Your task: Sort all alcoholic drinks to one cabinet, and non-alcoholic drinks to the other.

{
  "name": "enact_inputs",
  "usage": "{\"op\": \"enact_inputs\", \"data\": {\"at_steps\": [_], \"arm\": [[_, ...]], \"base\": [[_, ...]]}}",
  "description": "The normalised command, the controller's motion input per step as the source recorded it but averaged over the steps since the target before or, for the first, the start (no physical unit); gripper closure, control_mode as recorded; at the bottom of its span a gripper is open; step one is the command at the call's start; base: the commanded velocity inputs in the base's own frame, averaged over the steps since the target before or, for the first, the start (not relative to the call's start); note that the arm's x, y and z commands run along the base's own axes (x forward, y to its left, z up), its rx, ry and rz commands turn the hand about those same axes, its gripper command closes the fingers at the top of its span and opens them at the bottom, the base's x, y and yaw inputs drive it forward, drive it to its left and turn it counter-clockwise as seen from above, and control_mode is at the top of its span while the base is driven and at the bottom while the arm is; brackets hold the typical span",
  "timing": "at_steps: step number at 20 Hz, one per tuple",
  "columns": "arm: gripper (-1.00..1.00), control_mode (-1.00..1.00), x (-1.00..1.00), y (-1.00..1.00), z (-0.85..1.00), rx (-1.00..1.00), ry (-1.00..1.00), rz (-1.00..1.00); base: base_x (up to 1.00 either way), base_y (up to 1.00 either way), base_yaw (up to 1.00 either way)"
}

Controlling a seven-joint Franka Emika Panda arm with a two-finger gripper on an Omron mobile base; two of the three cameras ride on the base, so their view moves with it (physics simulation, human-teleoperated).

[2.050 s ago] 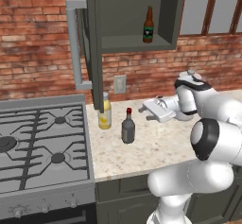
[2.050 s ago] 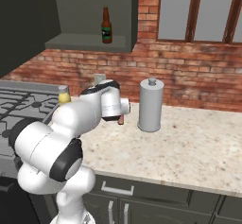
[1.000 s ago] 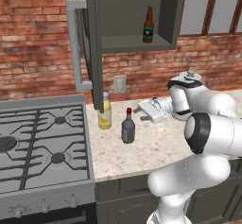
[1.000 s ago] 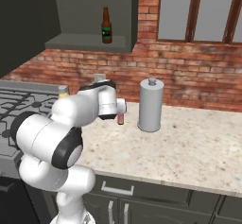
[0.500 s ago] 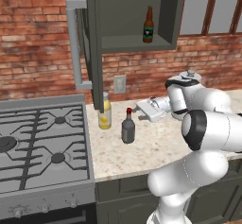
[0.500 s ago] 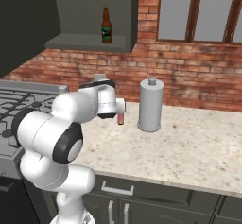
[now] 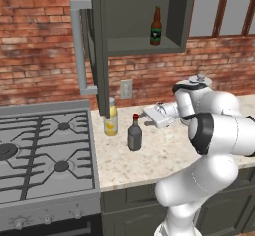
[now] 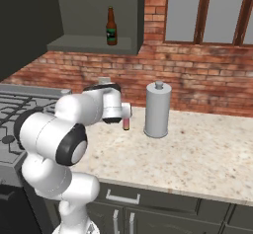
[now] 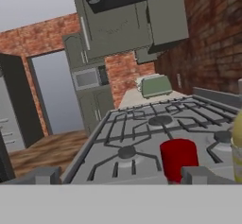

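Note:
The open wall cabinet (image 7: 144, 46) holds the brown beer bottle (image 7: 156, 27) (image 8: 111, 26) on its shelf; its door carries a pale bar handle (image 7: 77, 46). On the counter stand the tall yellow bottle (image 7: 110, 118) (image 9: 237, 145), the grey red-capped bottle (image 7: 134, 134) and the small pink bottle (image 8: 126, 124). My gripper (image 7: 148, 118) (image 9: 122, 176) is open, level, just right of the grey bottle at cap height. The red cap (image 9: 178, 158) shows between my fingertips (image 9: 198, 174), close to the right one. Other cabinets are in view beyond the stove.
A gas stove (image 7: 40, 153) fills the counter's left side. A tall grey canister (image 8: 158, 109) stands right of the pink bottle. Brick wall and an outlet (image 7: 126, 88) are behind the bottles. A pale green toaster (image 9: 153, 85) sits beyond the stove.
The hand has crept left toward the grey red-capped bottle while the elbow swung in. The jaws stayed wide and the bottles have not moved.

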Motion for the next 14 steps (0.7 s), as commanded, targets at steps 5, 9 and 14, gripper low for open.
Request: {"op": "enact_inputs", "data": {"at_steps": [5, 9, 14], "arm": [[-1.00, -1.00, 0.08, 0.00, -0.08, 0.00, 0.00, -0.01], [-1.00, -1.00, 0.11, 0.01, -0.09, 0.00, 0.01, 0.00], [-1.00, -1.00, 0.14, 0.01, -0.08, 0.00, 0.01, 0.00]], "base": [[0.00, 0.00, 0.00], [0.00, 0.00, 0.00], [0.00, 0.00, 0.00]]}}
